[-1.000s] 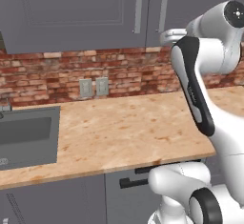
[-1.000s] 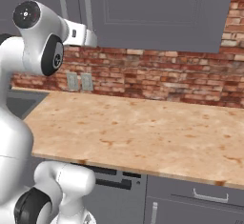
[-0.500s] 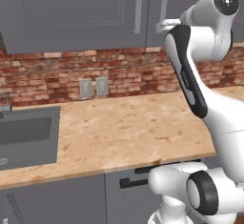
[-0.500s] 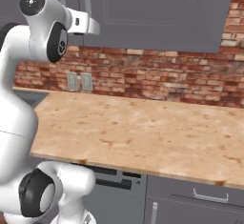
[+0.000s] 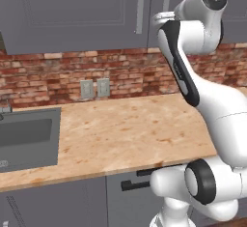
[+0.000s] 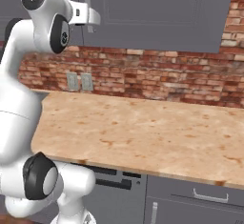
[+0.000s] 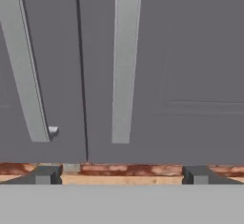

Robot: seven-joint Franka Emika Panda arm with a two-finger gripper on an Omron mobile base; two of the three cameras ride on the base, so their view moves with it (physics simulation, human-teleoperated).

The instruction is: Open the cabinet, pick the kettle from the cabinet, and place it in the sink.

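1. Red brick wall backs a speckled wooden bench.
2. Straight ahead of the end effector, both cabinet doors are shut; two slim bar handles flank the seam.
3. End effector jaws stand wide apart, holding nothing.
4. Far left and below it lies the sink.
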